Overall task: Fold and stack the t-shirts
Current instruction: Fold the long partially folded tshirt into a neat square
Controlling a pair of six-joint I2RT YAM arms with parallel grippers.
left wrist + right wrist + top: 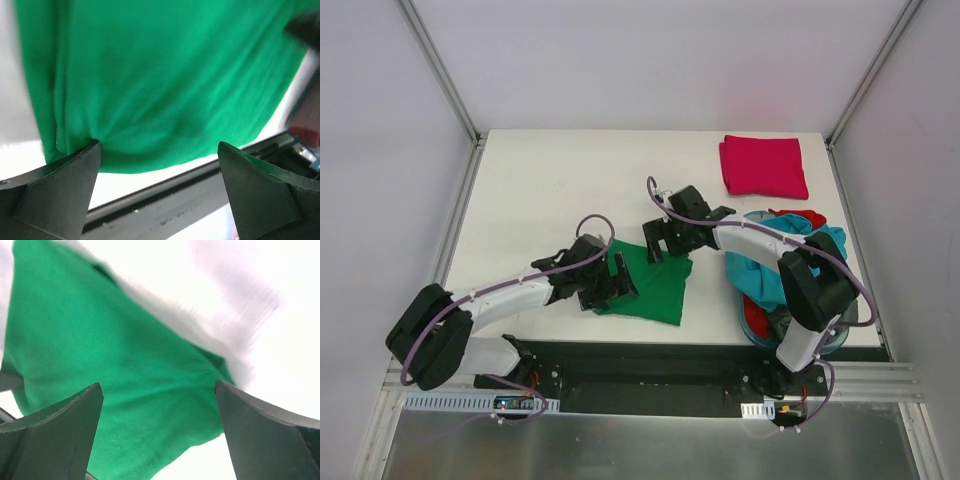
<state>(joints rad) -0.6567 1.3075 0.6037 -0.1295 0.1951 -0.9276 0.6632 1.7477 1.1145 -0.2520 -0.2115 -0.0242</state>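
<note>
A bright green t-shirt (658,292), folded into a rough square, lies on the white table near the front edge. My left gripper (613,283) is open over its left edge; in the left wrist view the shirt (150,80) fills the top, one fingertip (75,170) touching its hem. My right gripper (660,243) is open above the shirt's far edge, with the green cloth (110,375) between and below its fingers (260,430). A folded crimson-pink t-shirt (763,166) lies at the back right. Teal (768,272) and red (800,217) shirts are heaped in the tub. A dark grey shirt shows there too.
The round blue tub (756,318) stands at the right front, under the right arm. The table's front edge and a black rail (165,192) run just below the green shirt. Grey walls and frame posts enclose the table.
</note>
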